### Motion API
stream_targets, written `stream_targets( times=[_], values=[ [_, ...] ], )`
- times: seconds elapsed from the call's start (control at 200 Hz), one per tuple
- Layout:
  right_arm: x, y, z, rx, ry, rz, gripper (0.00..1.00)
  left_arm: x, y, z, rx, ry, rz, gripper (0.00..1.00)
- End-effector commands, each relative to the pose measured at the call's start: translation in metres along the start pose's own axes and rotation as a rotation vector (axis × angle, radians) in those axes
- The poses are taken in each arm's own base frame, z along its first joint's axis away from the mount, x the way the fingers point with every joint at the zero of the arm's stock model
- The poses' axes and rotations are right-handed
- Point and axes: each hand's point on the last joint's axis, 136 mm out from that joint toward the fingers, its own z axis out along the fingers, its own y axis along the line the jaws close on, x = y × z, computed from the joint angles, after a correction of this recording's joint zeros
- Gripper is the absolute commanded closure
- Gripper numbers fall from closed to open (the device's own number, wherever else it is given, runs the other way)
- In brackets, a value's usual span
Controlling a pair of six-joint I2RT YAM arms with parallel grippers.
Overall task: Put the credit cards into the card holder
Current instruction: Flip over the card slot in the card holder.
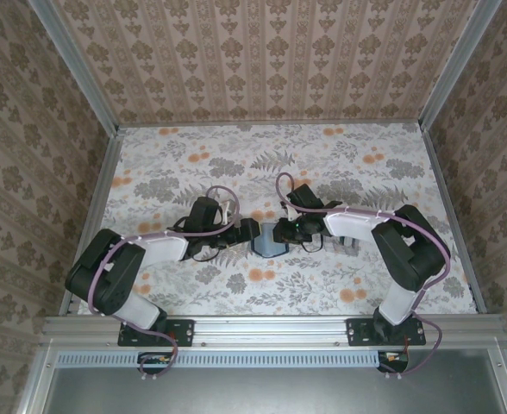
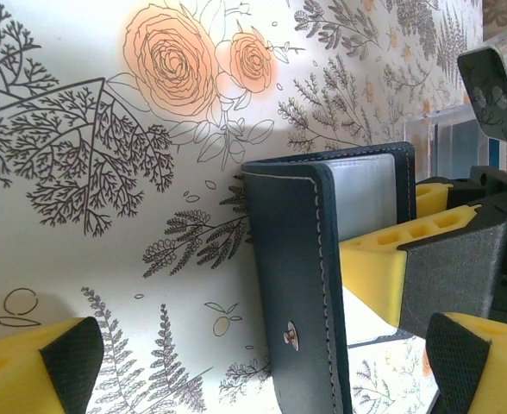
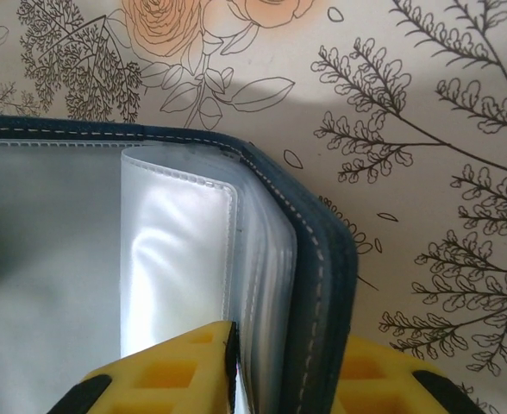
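A bench covered in floral paper stands inside a booth with patterned walls. The navy card holder (image 1: 269, 246) sits mid-bench between the two hands. It is open, with clear sleeves showing. The right hand (image 3: 288, 379) is clamped on one cover from the right. The left hand (image 2: 262, 371), fingers spread wide, faces the other cover, whose long edge runs away from it. The left hand looks placed to take that flap.
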Motion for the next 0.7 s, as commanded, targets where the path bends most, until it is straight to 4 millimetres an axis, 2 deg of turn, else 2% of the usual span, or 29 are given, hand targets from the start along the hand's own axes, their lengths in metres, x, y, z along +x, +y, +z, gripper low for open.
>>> stream_targets(
  times=[0.0, 0.08, 0.13, 0.165, 0.235, 0.34, 0.42, 0.495, 0.615, 0.695],
  values=[
    [-0.004, 0.002, 0.001, 0.001, 0.006, -0.024, 0.75, 0.006, 0.016, 0.0, -0.044, 0.01, -0.036, 0.03],
    [-0.005, 0.003, 0.001, -0.001, 0.002, -0.028, 0.72, 0.008, 0.02, 0.0, -0.061, 0.012, -0.042, 0.15],
    [-0.006, 0.002, 0.001, 0.004, 0.001, -0.034, 0.7, 0.01, 0.029, 0.001, -0.103, 0.019, -0.046, 0.33],
    [-0.006, 0.001, 0.001, 0.012, 0.001, -0.035, 0.69, 0.012, 0.035, 0.002, -0.131, 0.032, -0.046, 0.49],
    [-0.006, -0.002, -0.001, 0.028, -0.002, -0.033, 0.69, 0.014, 0.039, 0.003, -0.153, 0.047, -0.046, 0.75],
    [-0.01, -0.004, -0.007, 0.057, -0.03, -0.043, 0.63, 0.016, 0.044, 0.002, -0.179, 0.038, -0.043, 1.0],
    [-0.015, -0.01, -0.024, 0.153, -0.1, -0.074, 0.53, 0.016, 0.046, 0.001, -0.191, 0.042, -0.045, 1.0],
    [-0.018, -0.007, -0.043, 0.225, -0.16, -0.132, 0.47, 0.015, 0.043, 0.0, -0.187, 0.04, -0.046, 1.0],
    [-0.018, 0.016, -0.064, 0.239, -0.197, -0.226, 0.45, 0.013, 0.042, -0.002, -0.186, 0.025, -0.052, 1.0],
    [-0.014, 0.03, -0.069, 0.254, -0.19, -0.269, 0.45, 0.011, 0.038, -0.002, -0.179, 0.029, -0.06, 1.0]
  ],
)
